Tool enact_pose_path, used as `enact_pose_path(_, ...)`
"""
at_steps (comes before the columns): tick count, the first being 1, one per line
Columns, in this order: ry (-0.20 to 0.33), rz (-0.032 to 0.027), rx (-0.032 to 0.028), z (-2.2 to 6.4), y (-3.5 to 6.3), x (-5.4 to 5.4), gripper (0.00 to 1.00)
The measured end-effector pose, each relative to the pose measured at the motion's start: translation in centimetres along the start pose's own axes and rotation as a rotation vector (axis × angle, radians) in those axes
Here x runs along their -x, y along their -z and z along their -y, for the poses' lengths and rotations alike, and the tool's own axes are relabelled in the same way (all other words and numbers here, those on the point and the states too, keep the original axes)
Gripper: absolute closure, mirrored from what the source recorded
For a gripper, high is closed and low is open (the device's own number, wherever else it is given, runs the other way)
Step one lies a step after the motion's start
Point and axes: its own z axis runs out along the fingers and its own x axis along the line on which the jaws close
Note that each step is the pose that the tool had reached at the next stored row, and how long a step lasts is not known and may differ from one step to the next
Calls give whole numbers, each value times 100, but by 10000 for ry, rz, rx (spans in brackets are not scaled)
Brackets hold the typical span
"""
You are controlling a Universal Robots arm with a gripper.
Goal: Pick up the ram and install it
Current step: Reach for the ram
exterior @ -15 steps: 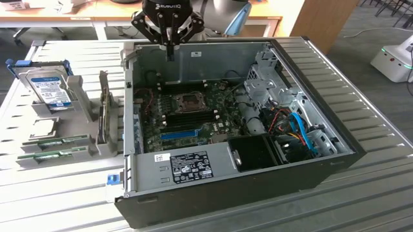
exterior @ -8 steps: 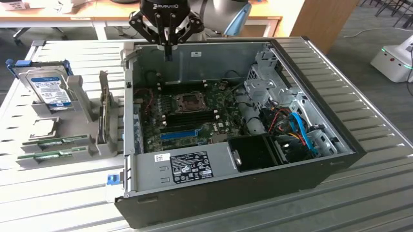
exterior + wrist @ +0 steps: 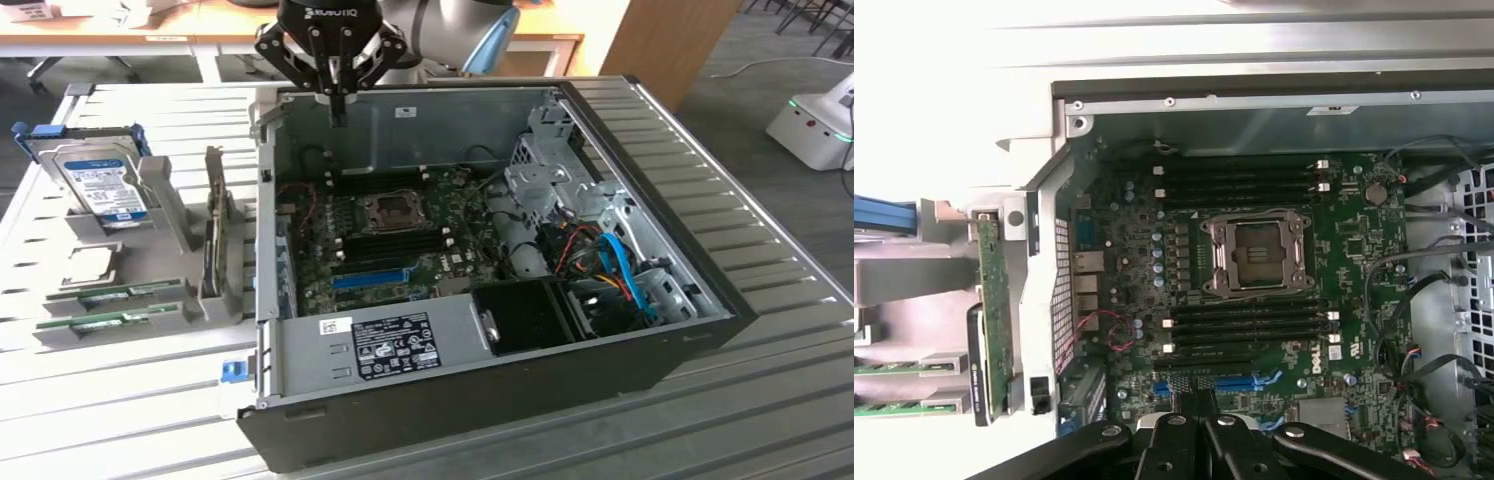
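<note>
The gripper (image 3: 342, 112) is seen at the upper middle of the exterior view, above the back wall of the open computer case (image 3: 641, 370). Its fingers are pressed fully together and nothing is held between them. The ram (image 3: 130, 292) is found at the lower left of the exterior view, laid in a grey holder (image 3: 190, 312) on the table (image 3: 747, 200). A second stick (image 3: 107, 323) of the same kind is placed just beside it. Both are well apart from the gripper.
</note>
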Motion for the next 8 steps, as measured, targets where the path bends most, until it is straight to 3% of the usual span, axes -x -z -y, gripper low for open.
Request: enact_pose_path(8,0,0,0,1,1,-37,89)
